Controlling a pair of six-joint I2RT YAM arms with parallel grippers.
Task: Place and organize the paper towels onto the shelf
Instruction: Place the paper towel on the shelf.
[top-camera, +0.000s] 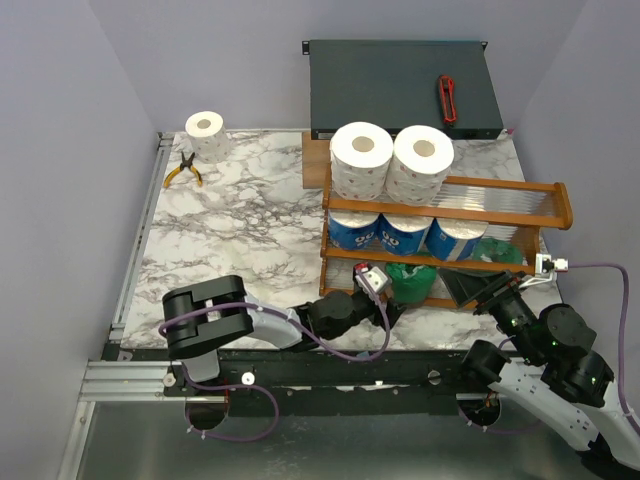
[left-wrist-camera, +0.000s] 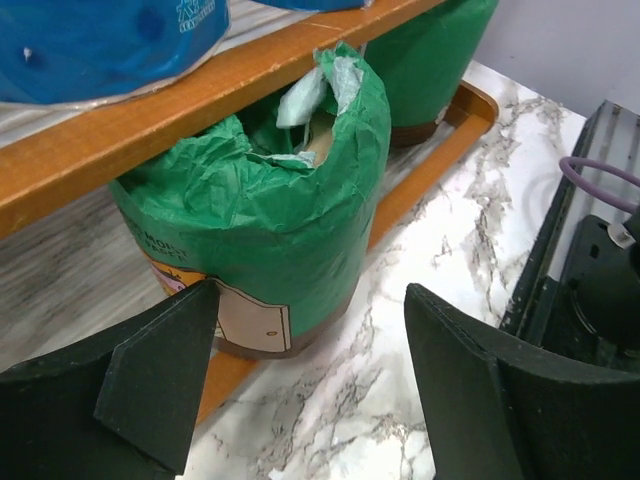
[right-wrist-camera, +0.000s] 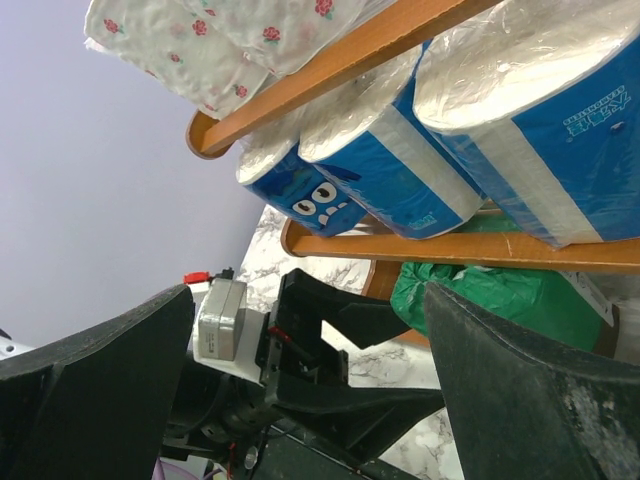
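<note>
Left gripper (left-wrist-camera: 310, 335) is seen agape by the green-wrapped roll (left-wrist-camera: 270, 230) on the shelf (left-wrist-camera: 150, 130), right gripper (right-wrist-camera: 310, 295) agape too; only one white roll (top-camera: 206, 135) is left off the shelf.

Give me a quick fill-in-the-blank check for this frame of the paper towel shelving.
The top tier of the orange-brown wooden shelf holds ___ bare white rolls.
The wrappers on its middle-tier rolls are mainly ___.
The open left gripper faces a bottom-tier roll wrapped in ___ paper.
Missing: two; blue; green.

Bright even light; soft shadows; wrist-view edges seemingly slightly blurred.
</note>
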